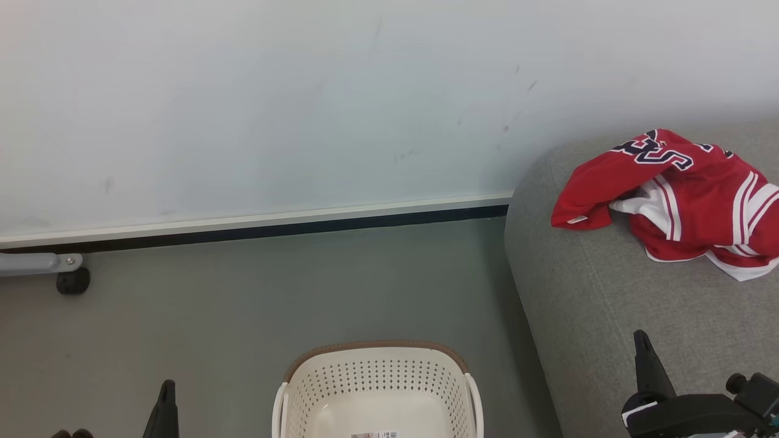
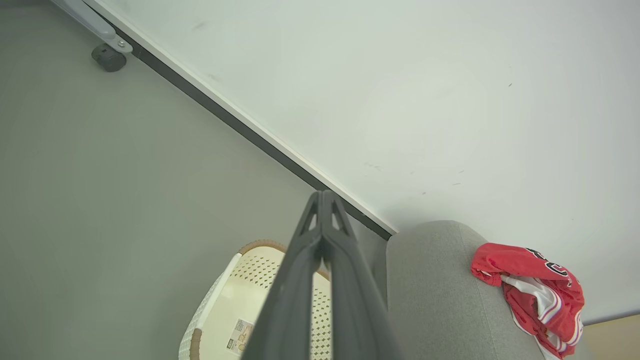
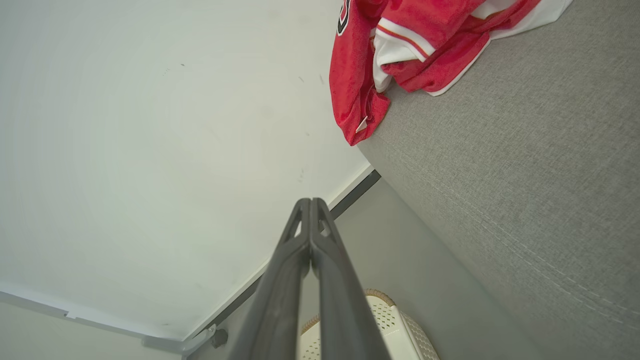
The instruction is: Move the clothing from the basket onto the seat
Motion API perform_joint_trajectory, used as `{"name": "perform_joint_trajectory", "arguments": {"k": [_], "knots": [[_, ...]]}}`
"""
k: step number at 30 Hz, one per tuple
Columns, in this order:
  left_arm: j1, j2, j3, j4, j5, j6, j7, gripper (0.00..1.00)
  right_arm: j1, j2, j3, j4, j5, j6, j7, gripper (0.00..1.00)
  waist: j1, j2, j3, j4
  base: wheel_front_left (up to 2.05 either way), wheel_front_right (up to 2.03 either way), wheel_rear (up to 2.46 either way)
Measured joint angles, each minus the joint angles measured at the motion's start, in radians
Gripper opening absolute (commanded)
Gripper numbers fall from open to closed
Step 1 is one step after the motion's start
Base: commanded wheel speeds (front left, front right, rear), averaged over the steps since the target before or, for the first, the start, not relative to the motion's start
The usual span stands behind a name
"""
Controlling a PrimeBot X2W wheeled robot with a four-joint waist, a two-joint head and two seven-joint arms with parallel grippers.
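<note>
red clothing [image 1: 688, 194] with white stripes, grey seat [image 1: 608, 316], cream basket [image 1: 377, 389] with brown rim.

Ahead of my left pincer [image 1: 167, 392] I see grey floor [image 1: 243, 292] meeting a pale wall [image 1: 304, 91], with a white skirting strip [image 1: 274, 218] above a dark gap. Up and left of that pincer, a black caster [image 1: 73, 281] sits under a grey metal leg [image 1: 33, 263]. Faint scuffs [image 1: 505, 128] mark the wall well beyond the right pincer [image 1: 642, 347].
</note>
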Motion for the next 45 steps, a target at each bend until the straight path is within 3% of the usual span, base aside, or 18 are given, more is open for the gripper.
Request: {"name": "perform_joint_trajectory", "arguments": {"k": [45], "knots": [[-0.126, -0.079, 0.1, 0.08, -0.523, -0.108, 0.151, 0.0, -0.043, 0.042, -0.188, 0.081, 0.57, 0.107, 0.154, 0.0, 0.0, 0.0, 0.004, 0.031, 0.0, 0.0, 0.0]]}}
